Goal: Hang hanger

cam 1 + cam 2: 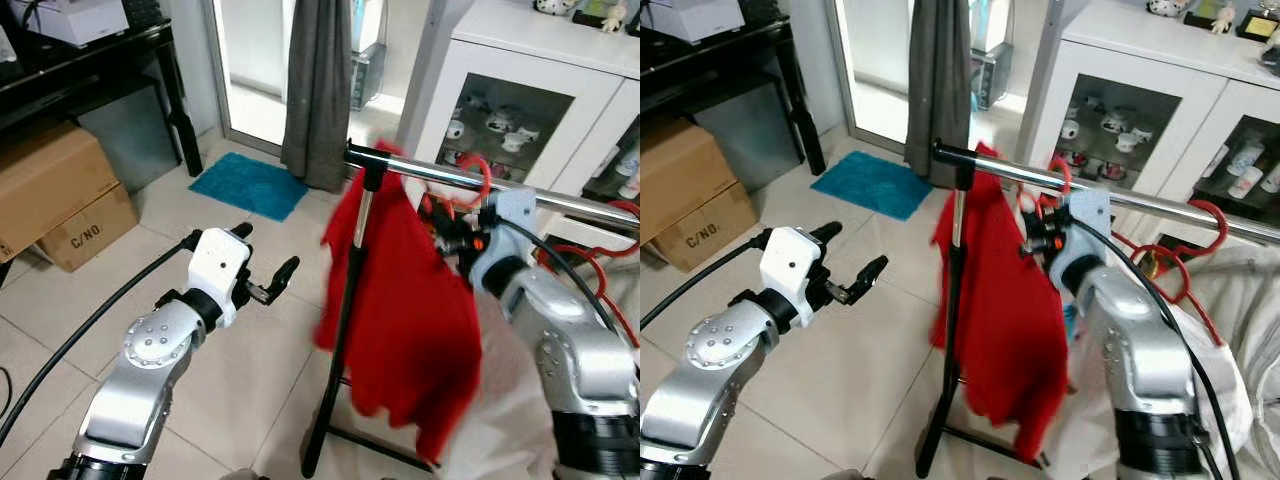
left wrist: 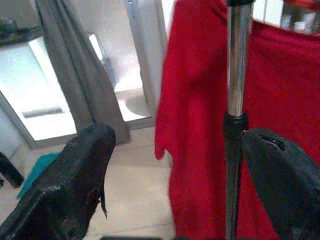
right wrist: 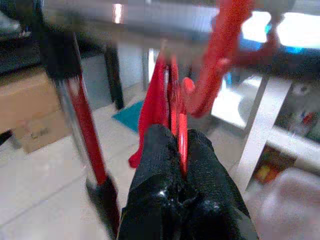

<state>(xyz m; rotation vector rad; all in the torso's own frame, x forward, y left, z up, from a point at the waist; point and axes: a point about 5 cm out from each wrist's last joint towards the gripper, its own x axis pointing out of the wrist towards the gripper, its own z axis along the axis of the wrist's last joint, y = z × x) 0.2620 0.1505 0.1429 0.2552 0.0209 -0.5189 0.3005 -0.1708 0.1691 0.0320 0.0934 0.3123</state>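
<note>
A red shirt [image 1: 400, 310] hangs on a red hanger whose hook [image 1: 482, 176] curls over the chrome rail [image 1: 440, 172] of a clothes stand. My right gripper [image 3: 179, 150] is raised just under the rail and is shut on the red hanger's neck [image 3: 176, 107], at the shirt's collar. My left gripper [image 1: 265, 255] is held out open and holds nothing, to the left of the stand's black and chrome upright [image 1: 345, 300]. In the left wrist view the upright [image 2: 235, 100] and the red shirt [image 2: 200, 100] show between its spread fingers [image 2: 75, 175].
More red hangers [image 1: 1180, 262] hang further right on the rail above a white bag [image 1: 1240, 320]. A white glass-door cabinet [image 1: 520, 90] stands behind. A grey curtain [image 1: 318, 90], a blue mat [image 1: 248, 185] and cardboard boxes [image 1: 50, 190] lie to the left on the tiled floor.
</note>
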